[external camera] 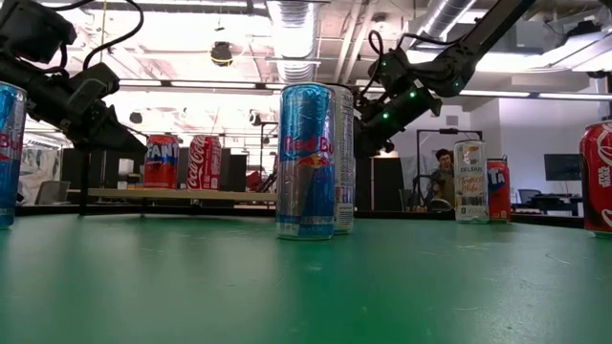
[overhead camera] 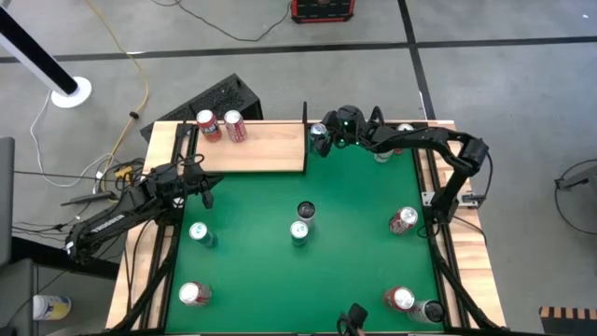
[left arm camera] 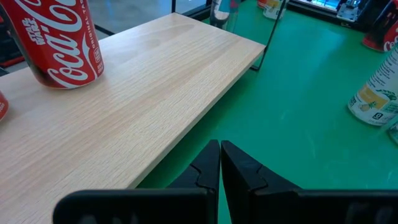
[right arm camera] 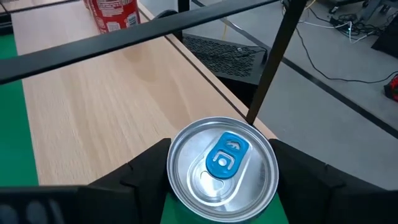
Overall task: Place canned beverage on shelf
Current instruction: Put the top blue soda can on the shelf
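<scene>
While the right gripper (right arm camera: 221,186) clamps an upright can (right arm camera: 222,163), blue tab up, beside the shelf (right arm camera: 106,106), left gripper (left arm camera: 220,163) shut

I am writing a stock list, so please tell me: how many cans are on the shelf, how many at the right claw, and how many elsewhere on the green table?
On the shelf: 2 cans
At the right claw: 1 can
Elsewhere on the green table: 9 cans
Total: 12 cans

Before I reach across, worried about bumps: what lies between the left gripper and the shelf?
Nothing: high view shows bare green felt between left gripper and shelf.
</scene>
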### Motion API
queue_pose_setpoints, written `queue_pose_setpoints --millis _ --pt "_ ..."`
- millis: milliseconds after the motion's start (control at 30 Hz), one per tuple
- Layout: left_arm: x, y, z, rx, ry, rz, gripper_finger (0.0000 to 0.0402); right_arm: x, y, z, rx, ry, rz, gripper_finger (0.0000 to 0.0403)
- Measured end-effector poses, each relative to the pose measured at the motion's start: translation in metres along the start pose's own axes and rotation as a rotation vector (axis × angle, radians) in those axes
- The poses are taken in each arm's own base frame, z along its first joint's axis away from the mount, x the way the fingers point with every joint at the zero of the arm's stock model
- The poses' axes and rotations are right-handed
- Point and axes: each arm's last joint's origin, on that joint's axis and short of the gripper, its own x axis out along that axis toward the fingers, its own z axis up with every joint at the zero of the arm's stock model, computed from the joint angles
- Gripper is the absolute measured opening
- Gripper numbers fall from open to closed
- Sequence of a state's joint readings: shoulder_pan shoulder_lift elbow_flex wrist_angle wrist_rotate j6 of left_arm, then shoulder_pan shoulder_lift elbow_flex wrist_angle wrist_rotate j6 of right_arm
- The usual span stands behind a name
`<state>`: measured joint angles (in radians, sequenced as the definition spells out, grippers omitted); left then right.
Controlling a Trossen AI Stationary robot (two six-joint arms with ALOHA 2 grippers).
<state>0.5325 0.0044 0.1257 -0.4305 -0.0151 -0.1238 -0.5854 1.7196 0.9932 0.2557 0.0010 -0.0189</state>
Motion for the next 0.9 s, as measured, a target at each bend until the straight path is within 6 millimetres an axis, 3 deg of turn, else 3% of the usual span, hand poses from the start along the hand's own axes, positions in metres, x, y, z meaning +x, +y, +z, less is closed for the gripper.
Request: queue_pose_setpoints --millis 133,300,600,767,900 --pt "0.0 0.0 0.0 0.0 0.0 0.0 0.0 -0.011 -0.002 0.008 -0.021 -0.006 -0.069 0.0265" --pt "0.0 0.0 0.0 0.0 0.0 0.001 0.0 -0.041 -0.002 0.035 -0.069 -0.122 -0.197 0.0265" --pt "0.0 0.0 0.0 0.0 0.0 0.0 0.0 -0.094 0.017 0.09 -0.173 -0.518 -0.273 0.0265" --pt "0.0 0.0 0.0 0.0 0.0 0.0 0.0 -0.091 0.034 0.115 -0.183 -0.58 -0.129 0.0265" --pt "0.0 0.0 0.0 0.0 0.0 0.0 0.0 -0.061 0.054 0.131 -0.181 -0.505 -0.02 0.0265"
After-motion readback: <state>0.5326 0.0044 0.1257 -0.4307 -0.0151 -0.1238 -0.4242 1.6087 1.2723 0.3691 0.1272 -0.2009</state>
